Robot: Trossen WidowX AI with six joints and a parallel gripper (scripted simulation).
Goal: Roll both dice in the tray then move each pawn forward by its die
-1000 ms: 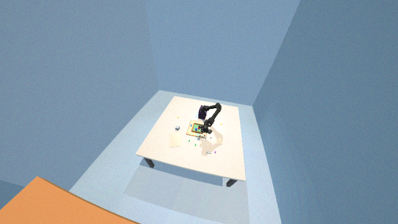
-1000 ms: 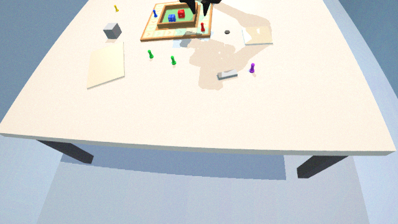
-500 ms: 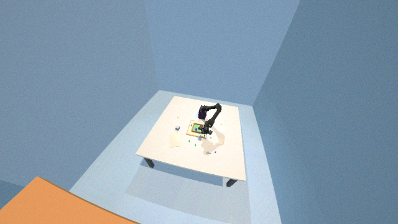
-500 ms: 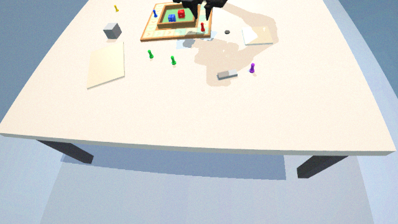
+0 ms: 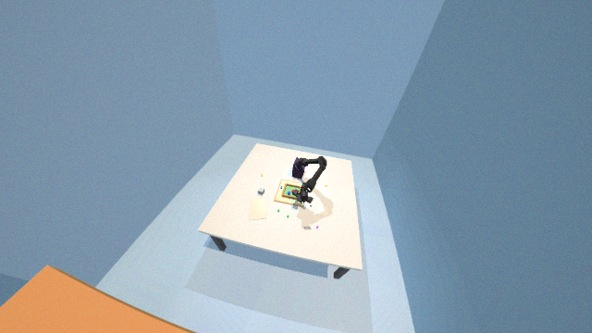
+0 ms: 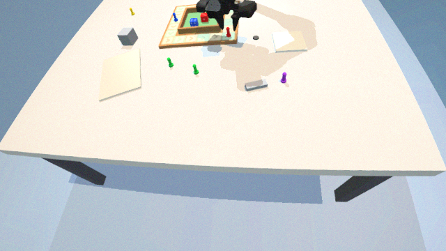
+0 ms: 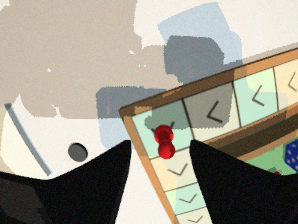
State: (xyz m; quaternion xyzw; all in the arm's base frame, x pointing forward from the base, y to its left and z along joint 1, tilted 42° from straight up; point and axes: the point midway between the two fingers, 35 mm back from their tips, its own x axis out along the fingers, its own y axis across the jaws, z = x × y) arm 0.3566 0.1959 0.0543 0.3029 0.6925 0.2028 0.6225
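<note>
The red pawn (image 6: 228, 34) (image 7: 166, 150) stands on a corner square of the board (image 6: 195, 44) (image 7: 172, 180). My gripper (image 5: 302, 202) (image 6: 228, 25) (image 7: 160, 146) is partly open and empty, above the red pawn, with a fingertip on either side of it in the wrist view. The blue die (image 6: 194, 22) (image 7: 292, 156) and the red die (image 6: 204, 17) lie inside the tray (image 6: 200, 30); their top numbers are too small or cut off to read surely. The blue pawn (image 6: 175, 17) (image 5: 281, 187) stands on the board's left side in the exterior view.
Two green pawns (image 6: 170, 63) (image 6: 196, 70), a purple pawn (image 6: 283, 77) and a grey bar (image 6: 256, 85) are in front of the board. A grey cube (image 6: 127, 36), a yellow pawn (image 6: 132, 12) and a cream panel (image 6: 122, 74) are left. A dark disc (image 6: 256, 37) and a pale square (image 6: 294, 42) are right.
</note>
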